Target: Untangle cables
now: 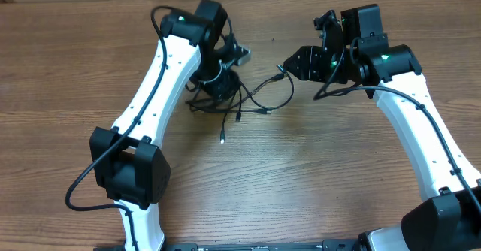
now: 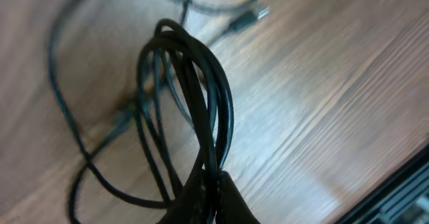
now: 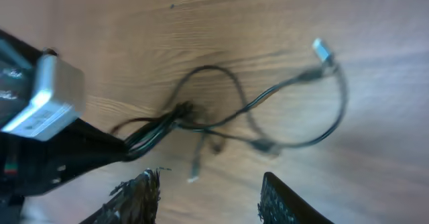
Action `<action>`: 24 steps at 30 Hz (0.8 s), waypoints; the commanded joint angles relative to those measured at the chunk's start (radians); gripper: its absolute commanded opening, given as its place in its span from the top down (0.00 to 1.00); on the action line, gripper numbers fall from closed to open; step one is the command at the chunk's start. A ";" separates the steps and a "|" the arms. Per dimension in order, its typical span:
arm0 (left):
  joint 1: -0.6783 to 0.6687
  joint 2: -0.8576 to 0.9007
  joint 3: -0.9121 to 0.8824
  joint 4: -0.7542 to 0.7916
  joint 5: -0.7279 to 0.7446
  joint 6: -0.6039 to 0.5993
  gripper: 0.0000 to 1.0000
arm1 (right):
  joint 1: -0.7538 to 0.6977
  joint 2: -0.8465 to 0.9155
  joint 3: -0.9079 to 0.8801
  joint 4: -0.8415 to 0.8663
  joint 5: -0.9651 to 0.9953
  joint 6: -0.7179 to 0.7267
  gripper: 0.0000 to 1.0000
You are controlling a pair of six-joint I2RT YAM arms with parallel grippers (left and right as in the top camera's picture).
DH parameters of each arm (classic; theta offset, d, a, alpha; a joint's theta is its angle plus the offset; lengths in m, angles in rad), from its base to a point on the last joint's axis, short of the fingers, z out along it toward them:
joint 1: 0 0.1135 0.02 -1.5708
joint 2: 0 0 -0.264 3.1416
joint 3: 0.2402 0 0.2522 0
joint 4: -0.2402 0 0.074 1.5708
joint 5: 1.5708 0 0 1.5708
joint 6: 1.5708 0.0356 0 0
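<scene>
Black cables point(image 1: 248, 101): tangled bundle held up above wooden desk point(image 1: 316, 176), under L arm point(image 1: 169, 78); loose ends w/ silver plugs point(image 3: 323, 49) reach toward R arm point(image 1: 421, 116).
L jaws: pressed together, pinching 1 bundle of the cables.
R jaws: spread, nothing between, near 1 plug end.

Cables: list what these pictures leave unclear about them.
1. Overhead: the left hand covers the core of the cables; the crossings there are hidden.
2. Left wrist: the grip itself is cut off by the bottom edge; the far plug is blurred.
3. Right wrist: blur hides what type each plug is; the right hand is cut by the bottom edge.
</scene>
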State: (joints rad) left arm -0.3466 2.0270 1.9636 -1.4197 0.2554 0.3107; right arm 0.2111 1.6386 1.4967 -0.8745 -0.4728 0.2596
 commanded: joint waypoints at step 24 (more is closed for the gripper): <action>0.001 -0.034 0.267 0.063 0.367 -0.179 0.96 | 0.097 0.002 -0.006 0.071 -0.112 0.590 0.37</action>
State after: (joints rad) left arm -0.3466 2.0243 2.2044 -1.3632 0.5491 0.1703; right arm 0.3012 1.6386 1.4963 -0.8009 -0.6380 0.8257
